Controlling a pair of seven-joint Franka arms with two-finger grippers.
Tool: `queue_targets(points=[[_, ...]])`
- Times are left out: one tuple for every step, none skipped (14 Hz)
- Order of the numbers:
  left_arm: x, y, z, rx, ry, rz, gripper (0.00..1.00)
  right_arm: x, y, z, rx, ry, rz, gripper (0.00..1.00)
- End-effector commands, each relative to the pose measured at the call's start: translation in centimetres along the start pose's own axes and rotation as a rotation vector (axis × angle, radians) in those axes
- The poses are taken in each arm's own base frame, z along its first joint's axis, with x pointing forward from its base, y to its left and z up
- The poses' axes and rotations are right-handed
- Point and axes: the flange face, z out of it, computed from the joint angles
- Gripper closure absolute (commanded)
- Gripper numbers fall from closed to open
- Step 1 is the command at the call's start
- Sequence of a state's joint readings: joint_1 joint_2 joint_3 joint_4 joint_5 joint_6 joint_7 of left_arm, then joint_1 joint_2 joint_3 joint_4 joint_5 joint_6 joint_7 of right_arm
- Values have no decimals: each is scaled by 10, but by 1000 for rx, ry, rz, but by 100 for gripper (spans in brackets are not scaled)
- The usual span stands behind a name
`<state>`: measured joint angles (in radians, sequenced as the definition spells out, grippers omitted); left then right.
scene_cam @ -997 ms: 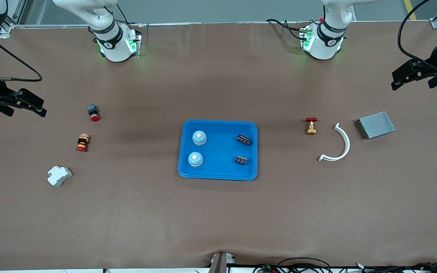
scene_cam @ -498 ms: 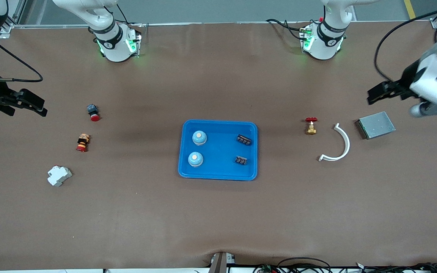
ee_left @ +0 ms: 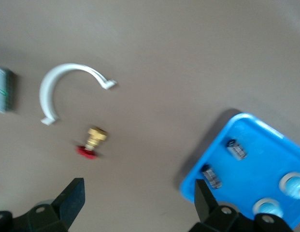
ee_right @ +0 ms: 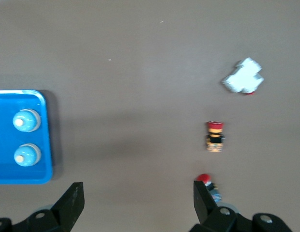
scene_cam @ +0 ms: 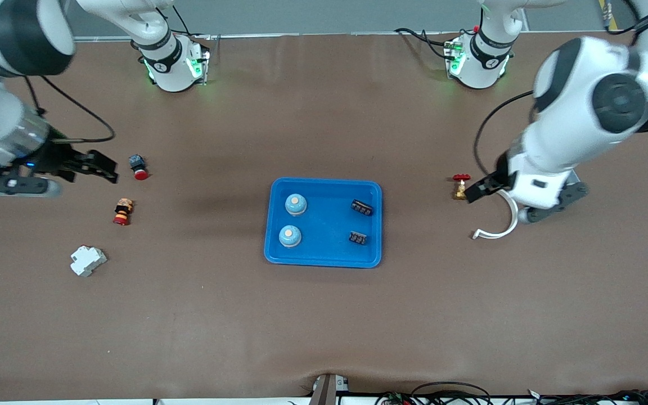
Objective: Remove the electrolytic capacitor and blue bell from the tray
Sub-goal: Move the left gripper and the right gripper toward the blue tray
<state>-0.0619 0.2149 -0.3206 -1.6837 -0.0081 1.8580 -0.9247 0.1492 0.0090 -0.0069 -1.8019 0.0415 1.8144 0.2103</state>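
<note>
Two light-blue bells [scene_cam: 296, 204] [scene_cam: 289, 236] and two small black capacitors [scene_cam: 362, 207] [scene_cam: 358, 238] lie in the blue tray [scene_cam: 324, 256] at mid-table. My left gripper [scene_cam: 482, 193] is open and empty, in the air over the table by the brass valve [scene_cam: 460, 187]. Its wrist view shows the tray [ee_left: 256, 159], both capacitors [ee_left: 236, 148] [ee_left: 212, 176] and my left gripper [ee_left: 138, 198]. My right gripper [scene_cam: 102, 167] is open and empty, over the table beside a red button [scene_cam: 138, 167]. Its wrist view shows the bells [ee_right: 26, 120] [ee_right: 27, 154] and my right gripper [ee_right: 138, 198].
A white curved piece [scene_cam: 505, 216] lies toward the left arm's end, partly under the left hand. Toward the right arm's end lie a red-and-yellow button [scene_cam: 122, 211] and a white block [scene_cam: 88, 260].
Both arms have swung in from the table's ends toward the tray. The left hand travelled far and now covers the grey box. Nothing on the table moved.
</note>
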Motion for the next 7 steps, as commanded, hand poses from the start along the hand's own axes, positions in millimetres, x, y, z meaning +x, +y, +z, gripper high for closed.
queue_targets(points=[[-28, 42, 46, -30, 4, -177, 11, -18, -58, 15, 8, -3, 42, 0], [-36, 57, 65, -43, 5, -240, 11, -19, -76, 26, 8, -8, 66, 0], [-48, 72, 80, -52, 9, -295, 11, -22, -99, 40, 4, -12, 75, 0], [-60, 85, 98, -48, 12, -349, 10, -24, -118, 53, 3, -15, 98, 0], [-71, 95, 114, -38, 26, -378, 11, -26, -137, 67, 2, -16, 127, 0], [-85, 104, 133, -14, 43, -392, 14, -31, -159, 81, 4, -11, 150, 0], [-94, 110, 150, 4, 67, -412, 13, -36, -175, 95, 15, 6, 180, 0]])
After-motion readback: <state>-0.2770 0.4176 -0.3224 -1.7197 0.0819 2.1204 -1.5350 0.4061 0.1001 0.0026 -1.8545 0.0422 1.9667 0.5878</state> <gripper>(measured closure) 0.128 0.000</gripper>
